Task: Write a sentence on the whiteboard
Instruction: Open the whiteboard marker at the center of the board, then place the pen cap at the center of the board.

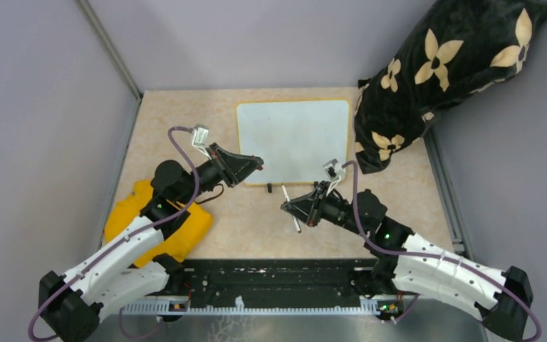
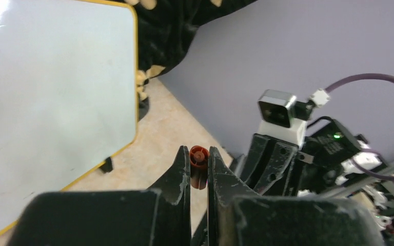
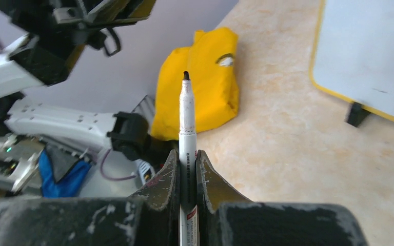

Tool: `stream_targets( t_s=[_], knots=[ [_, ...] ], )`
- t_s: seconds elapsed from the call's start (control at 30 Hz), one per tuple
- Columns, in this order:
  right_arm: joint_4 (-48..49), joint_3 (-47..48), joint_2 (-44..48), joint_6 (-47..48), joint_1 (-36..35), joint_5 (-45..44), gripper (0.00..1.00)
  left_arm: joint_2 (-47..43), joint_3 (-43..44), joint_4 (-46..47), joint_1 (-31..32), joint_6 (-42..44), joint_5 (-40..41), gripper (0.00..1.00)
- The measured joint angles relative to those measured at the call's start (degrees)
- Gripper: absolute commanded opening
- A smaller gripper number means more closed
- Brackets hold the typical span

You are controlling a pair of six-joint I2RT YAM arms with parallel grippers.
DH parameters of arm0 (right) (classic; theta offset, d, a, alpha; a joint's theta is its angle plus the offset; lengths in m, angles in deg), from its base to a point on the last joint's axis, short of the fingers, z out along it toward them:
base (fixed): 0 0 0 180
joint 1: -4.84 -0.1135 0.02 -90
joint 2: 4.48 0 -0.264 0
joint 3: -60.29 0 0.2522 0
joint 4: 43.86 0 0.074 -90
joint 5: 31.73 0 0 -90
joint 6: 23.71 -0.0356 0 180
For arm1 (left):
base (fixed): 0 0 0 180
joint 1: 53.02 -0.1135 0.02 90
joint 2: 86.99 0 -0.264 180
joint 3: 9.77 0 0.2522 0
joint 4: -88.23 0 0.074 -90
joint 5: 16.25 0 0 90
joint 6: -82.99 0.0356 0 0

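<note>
whiteboard (image 1: 293,141) is glossy, yellow-rimmed, round-cornered; left pincer (image 2: 199,154) clamps a cylindrical red cap (image 2: 199,168), right pincer (image 3: 187,156) grips a slim white marker (image 3: 186,113).

Small rectangular whiteboard (image 1: 293,141), glossy white face, rounded corners, thin yellow frame, black foot (image 1: 268,188) at its near edge, set by the table's (image 1: 242,221) far edge, right of centre

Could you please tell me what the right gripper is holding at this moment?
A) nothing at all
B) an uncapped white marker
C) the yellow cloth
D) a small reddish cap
B: in the right wrist view the right gripper is shut on the white marker, whose dark tip is bare, while the reddish cap sits in the left gripper.
</note>
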Motion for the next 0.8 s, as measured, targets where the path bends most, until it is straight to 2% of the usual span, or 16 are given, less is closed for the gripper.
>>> stream_targets(
  t_s=[0.23, 0.37, 0.57, 0.8],
  knots=[
    [-17.86, 1.53, 3.23, 0.15, 0.00, -18.71, 0.00, 2.12, 4.46, -18.69, 0.00, 7.98, 5.33, 0.00],
    [-24.39, 1.53, 3.13, -0.22, 0.00, -24.94, 0.00, 4.98, 4.63, -28.81, 0.00, 9.99, 8.20, 0.00],
    [-26.38, 1.49, 1.73, -0.31, 0.00, -27.74, 0.00, 9.99, 1.95, -38.60, 0.00, 11.10, 11.67, 0.00],
    [-25.86, 0.76, 0.81, -0.17, 0.00, -27.96, 0.00, 18.86, -0.94, -41.29, 0.00, 10.78, 12.46, 0.00]
  ],
)
